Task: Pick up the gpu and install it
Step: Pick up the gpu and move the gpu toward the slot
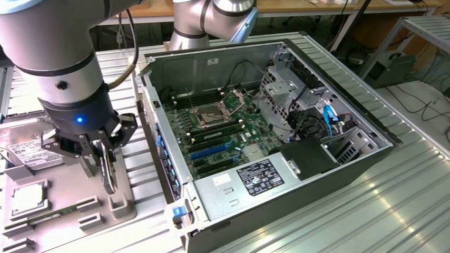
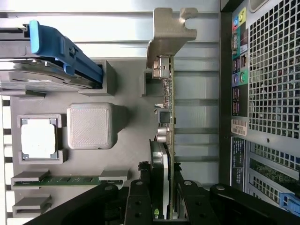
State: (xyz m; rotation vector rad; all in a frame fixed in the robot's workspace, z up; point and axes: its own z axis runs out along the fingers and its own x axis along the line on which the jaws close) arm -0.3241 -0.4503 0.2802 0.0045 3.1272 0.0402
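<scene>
While the hand (image 1: 98, 162) is closed on the gpu (image 2: 169, 108), one finger (image 2: 138, 199) pressing each flat face, the card stands on edge at the grey parts tray (image 1: 123, 203), with its silver bracket (image 2: 169, 33) at the end away from the hand. Whether the card's lower edge rests in its holder or is clear of it cannot be told.

Tray contents: a hard drive (image 2: 42, 77) with a blue rail (image 2: 63, 49) lies in the bay at one end. A square processor (image 2: 39, 140) sits in its own recess, and a memory stick (image 2: 70, 180) is held between two small blocks. A plain grey block (image 2: 91, 125) rises between the processor and the gpu.

Computer case (image 1: 295, 203): it lies on its side with the panel off, in the middle of the ribbed metal tabletop (image 1: 401, 211). Inside are the motherboard (image 1: 218, 132) with blue slots (image 1: 204, 153), a metal drive cage (image 1: 281, 89), a labelled power supply (image 1: 258, 178) and a black shroud (image 1: 306, 157).

Obstructions: the case's rear panel (image 2: 265, 79), with ports and a vent grille, stands just beside the gpu, between the tray and the motherboard.
</scene>
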